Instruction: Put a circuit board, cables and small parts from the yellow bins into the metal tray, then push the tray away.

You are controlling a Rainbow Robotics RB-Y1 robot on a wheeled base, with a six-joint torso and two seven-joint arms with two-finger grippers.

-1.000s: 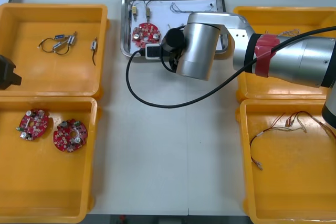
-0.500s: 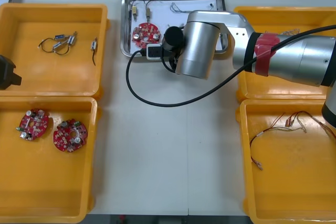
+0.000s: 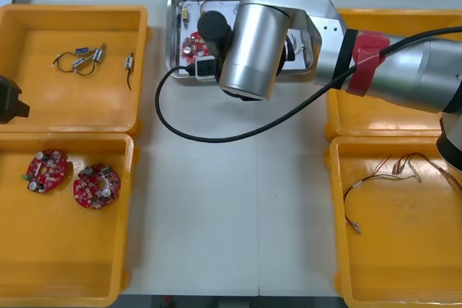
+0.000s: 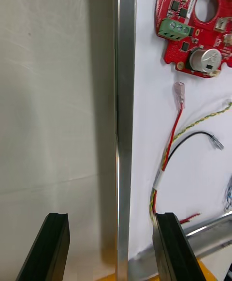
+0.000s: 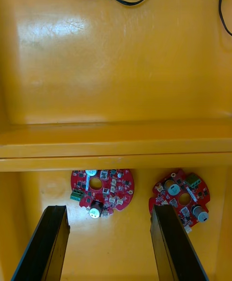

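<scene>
The right pincer [image 4: 113,218] hangs spread astride a rim of the metal tray [image 4: 124,92] at the counter's [image 3: 238,207] far edge. Inside the tray lie a circuit board [image 4: 193,20] and a red and yellow cable [image 4: 169,150]. The left pincer [image 5: 108,211], also spread, hovers over the yellow bins [image 3: 72,106] at the counter's left edge.

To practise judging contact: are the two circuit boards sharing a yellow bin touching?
Apart: left wrist view shows bare bin floor between one board and the other.
</scene>
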